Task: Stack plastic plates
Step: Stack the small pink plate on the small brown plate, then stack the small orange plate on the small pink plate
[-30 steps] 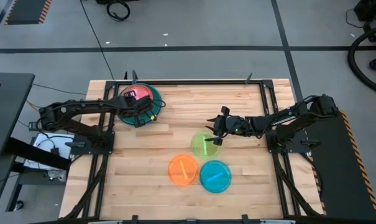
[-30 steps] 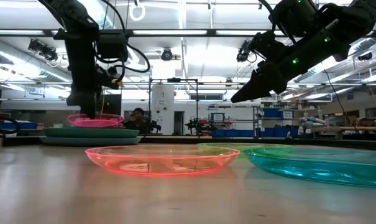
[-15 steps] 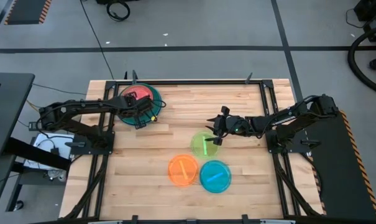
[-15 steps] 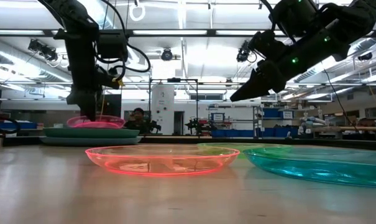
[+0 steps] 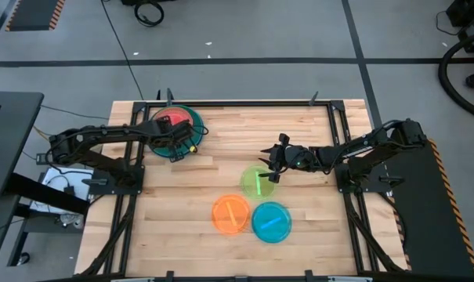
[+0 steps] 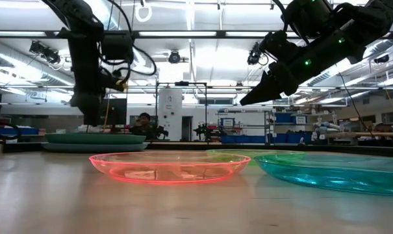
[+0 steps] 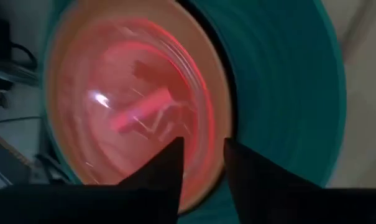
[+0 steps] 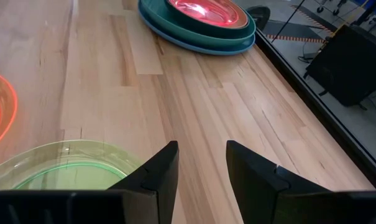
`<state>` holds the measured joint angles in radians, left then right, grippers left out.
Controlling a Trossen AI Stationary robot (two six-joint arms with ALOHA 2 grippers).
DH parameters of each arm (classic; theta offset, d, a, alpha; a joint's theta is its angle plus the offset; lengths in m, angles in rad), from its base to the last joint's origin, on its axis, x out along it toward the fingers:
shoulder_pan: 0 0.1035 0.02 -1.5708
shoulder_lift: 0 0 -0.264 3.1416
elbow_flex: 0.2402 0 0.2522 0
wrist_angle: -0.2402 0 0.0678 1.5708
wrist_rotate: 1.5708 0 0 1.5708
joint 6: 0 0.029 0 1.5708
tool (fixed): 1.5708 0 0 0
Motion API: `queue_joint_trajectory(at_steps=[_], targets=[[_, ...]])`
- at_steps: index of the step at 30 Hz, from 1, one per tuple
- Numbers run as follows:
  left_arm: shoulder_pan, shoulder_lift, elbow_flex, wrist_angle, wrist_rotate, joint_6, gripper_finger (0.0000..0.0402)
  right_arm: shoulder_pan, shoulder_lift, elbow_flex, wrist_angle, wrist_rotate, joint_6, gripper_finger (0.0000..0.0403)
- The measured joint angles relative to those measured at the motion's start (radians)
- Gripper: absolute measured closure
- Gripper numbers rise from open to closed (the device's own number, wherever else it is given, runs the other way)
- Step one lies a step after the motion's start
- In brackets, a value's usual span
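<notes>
The left gripper hangs over the stack at the table's far left corner, its fingers slightly apart astride the pink plate's rim; whether they pinch it I cannot tell. Only the wrist views show a tan plate under the pink one (the low view shows just the teal plates' edges). The right gripper hovers open and empty above the green plate's far edge. The orange plate and blue plate touch near the front. Bare wood lies between stack and green plate.
</notes>
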<state>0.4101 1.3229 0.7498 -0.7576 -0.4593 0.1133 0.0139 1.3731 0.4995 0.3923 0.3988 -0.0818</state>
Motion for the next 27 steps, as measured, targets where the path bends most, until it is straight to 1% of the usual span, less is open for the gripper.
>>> queue_joint_trajectory(at_steps=[2, 5, 7, 9, 12, 15, 18, 21, 25, 27], targets=[[-0.011, -0.001, 0.021, 0.009, -0.047, -0.001, 0.0261, 0.0, 0.0, 0.0, -0.003, 0.0, 0.0, 0.0258], [-0.055, -0.001, 0.044, 0.01, -0.144, -0.002, 0.025, -0.001, 0.0, 0.0, -0.004, 0.0, 0.0, 0.0258], [-0.099, -0.001, 0.05, 0.044, -0.156, -0.002, 0.0249, -0.001, 0.0, 0.0, -0.005, 0.0, 0.0, 0.0258], [-0.15, -0.001, 0.05, 0.083, -0.107, -0.002, 0.0249, -0.001, 0.0, 0.0, -0.005, 0.005, 0.0, 0.0258], [-0.232, -0.001, 0.05, 0.153, 0.045, 0.016, 0.0249, -0.001, 0.0, 0.0, -0.01, 0.021, 0.0, 0.0258], [-0.318, -0.001, 0.05, 0.21, 0.184, 0.074, 0.0249, -0.001, 0.0, 0.0, -0.029, 0.023, 0.0, 0.0258], [-0.414, -0.001, 0.05, 0.23, 0.214, 0.15, 0.0249, -0.001, 0.0, 0.0, -0.04, 0.028, 0.0, 0.0258], [-0.515, 0.022, 0.05, 0.254, 0.185, 0.229, 0.0249, -0.002, 0.0, 0.0, -0.042, 0.03, -0.009, 0.0258], [-0.642, 0.09, 0.049, 0.281, 0.075, 0.294, 0.0249, -0.007, 0.0, 0.0, -0.035, 0.062, -0.041, 0.0258], [-0.686, 0.126, 0.049, 0.294, 0.04, 0.315, 0.0249, -0.012, 0.0, 0.001, -0.026, 0.079, -0.053, 0.0258]])
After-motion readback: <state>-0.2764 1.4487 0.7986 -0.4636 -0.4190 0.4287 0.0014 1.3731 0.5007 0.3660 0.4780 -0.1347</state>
